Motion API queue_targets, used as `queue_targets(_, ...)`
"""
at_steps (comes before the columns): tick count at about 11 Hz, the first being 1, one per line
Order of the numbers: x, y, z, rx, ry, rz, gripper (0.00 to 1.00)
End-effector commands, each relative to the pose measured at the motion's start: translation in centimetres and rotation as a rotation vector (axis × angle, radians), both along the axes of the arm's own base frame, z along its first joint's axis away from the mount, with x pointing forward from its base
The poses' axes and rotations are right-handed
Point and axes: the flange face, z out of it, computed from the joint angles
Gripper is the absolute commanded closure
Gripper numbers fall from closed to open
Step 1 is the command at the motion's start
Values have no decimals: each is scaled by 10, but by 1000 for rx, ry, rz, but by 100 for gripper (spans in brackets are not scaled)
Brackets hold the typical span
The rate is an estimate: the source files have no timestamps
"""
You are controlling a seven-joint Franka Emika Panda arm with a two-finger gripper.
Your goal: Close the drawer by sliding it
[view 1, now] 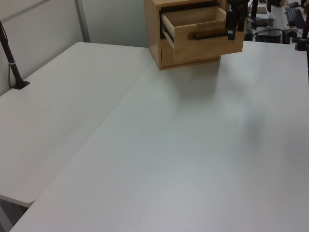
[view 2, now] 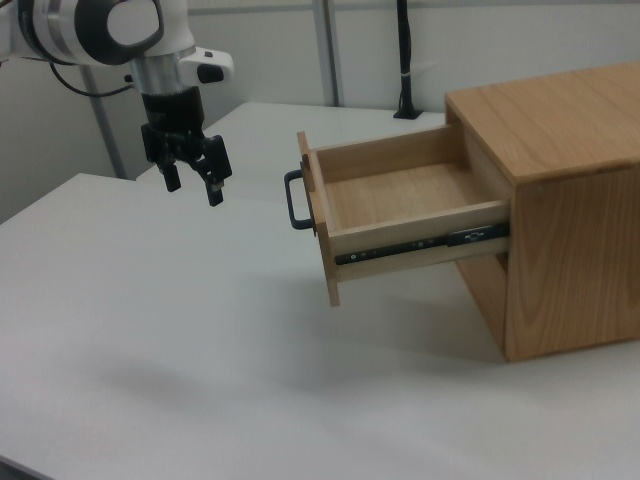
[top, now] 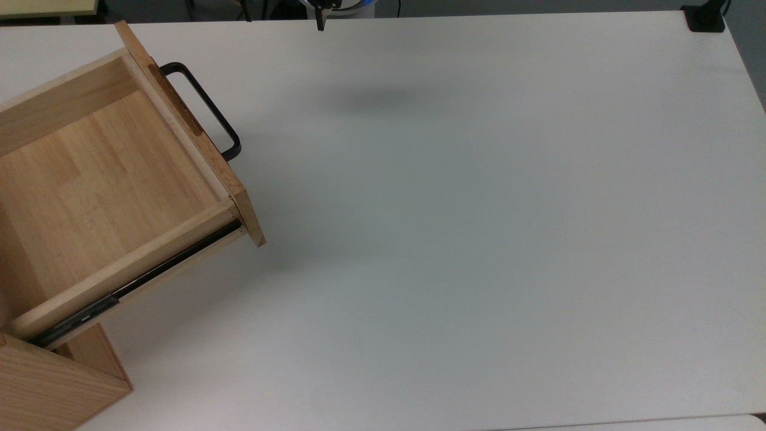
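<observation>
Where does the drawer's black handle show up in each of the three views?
Top view: handle at upper left, on the front panel's right side.
Left view: top centre, a dark horizontal bar on the drawer front, partly behind the gripper.
Right view: centre, left of the drawer.
Shared landmark: the wooden cabinet.

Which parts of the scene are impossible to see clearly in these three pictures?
- Light pine-wood drawer: the top view's left edge cuts off its rear.
- Black metal U-shaped handle: in the left view, the black two-finger gripper crosses its right end.
- Gripper: the top view's upper edge cuts it off.
- Wooden cabinet: the right view's right edge cuts it off.
</observation>
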Motion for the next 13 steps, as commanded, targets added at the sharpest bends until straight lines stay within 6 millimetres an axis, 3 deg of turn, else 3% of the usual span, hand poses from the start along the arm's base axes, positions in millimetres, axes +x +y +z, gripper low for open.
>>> queue_targets(1,-3,-3,3,9,7,-13,0)
queue_targets(7,-3,-8,4,12,8,10,0)
queue_targets(9,-3,-24,5,21,4,-20,0)
queue_targets(13,-1,-17,-6,7,42,-22,0)
